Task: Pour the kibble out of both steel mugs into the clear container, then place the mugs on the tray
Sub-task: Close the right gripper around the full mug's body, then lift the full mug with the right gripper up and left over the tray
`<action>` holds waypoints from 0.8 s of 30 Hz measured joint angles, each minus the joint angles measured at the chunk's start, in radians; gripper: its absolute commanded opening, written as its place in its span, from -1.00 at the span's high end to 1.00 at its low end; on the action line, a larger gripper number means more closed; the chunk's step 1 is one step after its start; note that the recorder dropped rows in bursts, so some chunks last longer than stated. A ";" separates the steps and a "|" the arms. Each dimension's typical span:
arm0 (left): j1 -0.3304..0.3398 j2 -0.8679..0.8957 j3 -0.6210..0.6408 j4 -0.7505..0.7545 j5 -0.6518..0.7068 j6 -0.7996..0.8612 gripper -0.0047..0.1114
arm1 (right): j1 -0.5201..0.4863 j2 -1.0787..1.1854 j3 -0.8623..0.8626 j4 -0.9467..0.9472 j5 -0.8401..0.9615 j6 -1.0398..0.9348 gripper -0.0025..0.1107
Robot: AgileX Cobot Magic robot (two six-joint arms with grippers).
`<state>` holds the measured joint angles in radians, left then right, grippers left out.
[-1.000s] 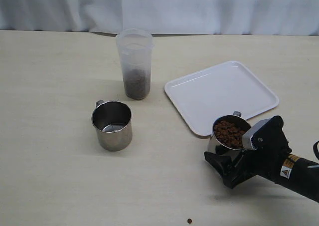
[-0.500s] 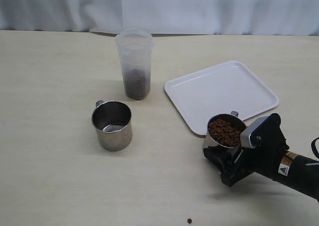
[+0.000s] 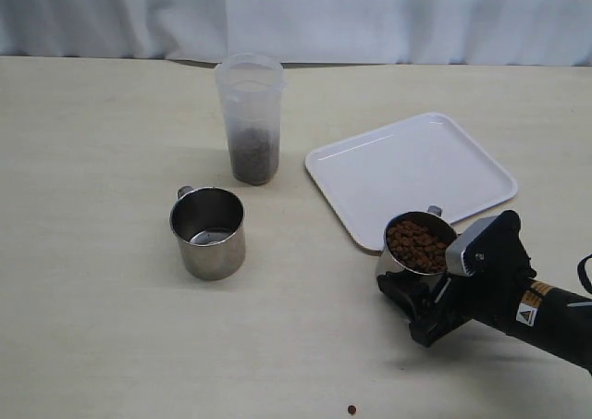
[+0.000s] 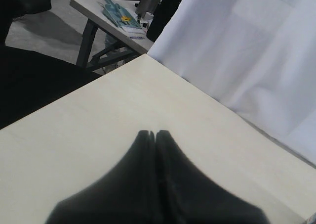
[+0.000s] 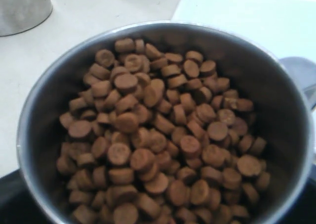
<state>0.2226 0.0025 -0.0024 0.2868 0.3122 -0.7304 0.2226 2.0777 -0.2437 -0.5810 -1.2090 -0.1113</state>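
- Kibble (image 5: 158, 135) fills the steel mug (image 3: 388, 264), clasped by the right gripper (image 3: 421, 276) at 5 o'clock in the exterior view.
- Carry it level to the clear container (image 3: 250, 114) at 11 o'clock, then tip slowly over its mouth.
- Left gripper (image 4: 156, 135) is clenched and empty.

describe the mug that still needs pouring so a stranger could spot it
Find the white tray on the right of the table. Off its near corner sits the full mug, held in the right hand. Unlike the empty mug further left, it is heaped with brown kibble.
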 measured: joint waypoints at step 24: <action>0.000 0.000 0.000 0.000 0.000 0.000 0.92 | 0.000 -0.326 0.009 -0.026 0.172 0.161 0.87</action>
<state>0.2226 0.0025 -0.0024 0.2868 0.3122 -0.7304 0.2226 1.7513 -0.2352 -0.6071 -1.0365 0.0492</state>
